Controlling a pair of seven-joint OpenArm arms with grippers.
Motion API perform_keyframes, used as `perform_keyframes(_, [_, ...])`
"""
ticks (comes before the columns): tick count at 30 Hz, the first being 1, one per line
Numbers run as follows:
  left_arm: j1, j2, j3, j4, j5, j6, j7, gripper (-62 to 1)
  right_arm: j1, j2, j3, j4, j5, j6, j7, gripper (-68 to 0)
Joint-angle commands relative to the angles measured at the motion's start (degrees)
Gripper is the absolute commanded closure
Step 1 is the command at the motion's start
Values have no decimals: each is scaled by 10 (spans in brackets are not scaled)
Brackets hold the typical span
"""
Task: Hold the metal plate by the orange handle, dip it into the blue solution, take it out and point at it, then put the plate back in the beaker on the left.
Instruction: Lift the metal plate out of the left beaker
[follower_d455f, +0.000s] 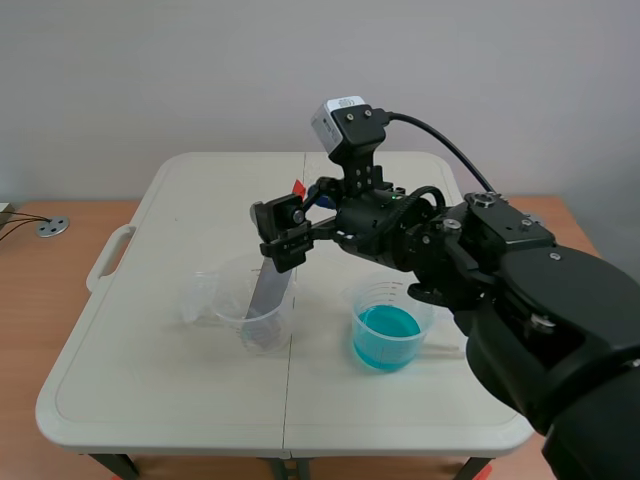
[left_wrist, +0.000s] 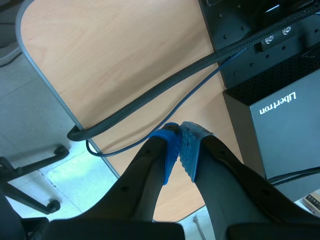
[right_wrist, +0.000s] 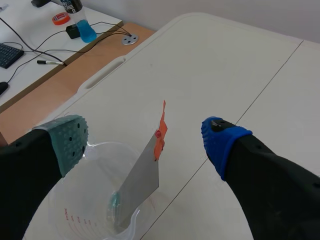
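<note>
White folding table (follower_d455f: 150, 390) against a pale wall: a flat grey metal plate (follower_d455f: 268, 288) stands tilted inside the clear plastic beaker (follower_d455f: 215, 300) on the table's left half. Its lower end is down in the cup and its thin orange handle (right_wrist: 160, 134) sticks up above the rim. The right gripper (follower_d455f: 283, 232), reaching in from the right, hangs over that beaker. Its two padded fingers are spread wide on either side of the handle and touch neither the handle nor the plate. Red printed scale marks (right_wrist: 67, 215) run down the beaker's wall, too small to read.

Just to the right, apart from the first cup, stands a second clear beaker (follower_d455f: 372, 298) partly filled with blue solution (follower_d455f: 388, 330).

Off the table, the left gripper (left_wrist: 181, 145) has its blue dotted pads pressed together with nothing between them. It is poised above a wooden desktop (left_wrist: 125, 50) crossed by a thick black braided cable (left_wrist: 165, 87). Beside it sits a black box (left_wrist: 280, 125) whose white lettering appears to read "Libertron".
</note>
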Motion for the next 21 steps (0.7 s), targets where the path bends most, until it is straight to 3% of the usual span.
perform_keyframes(1, [6,-3,1,9,-3,-3,-4,-17,10,0,0,12,6,2,11,-385])
perform_keyframes(13, [6,-1,1,9,-3,-3,-4,-17,10,0,0,12,9,2,21,-59])
perform_keyframes(16, [6,-1,1,9,-3,-3,-4,-17,10,0,0,12,9,2,27,-17])
perform_keyframes(21, [6,-1,1,9,-3,-3,-4,-17,10,0,-5,12,9,11,39,-11])
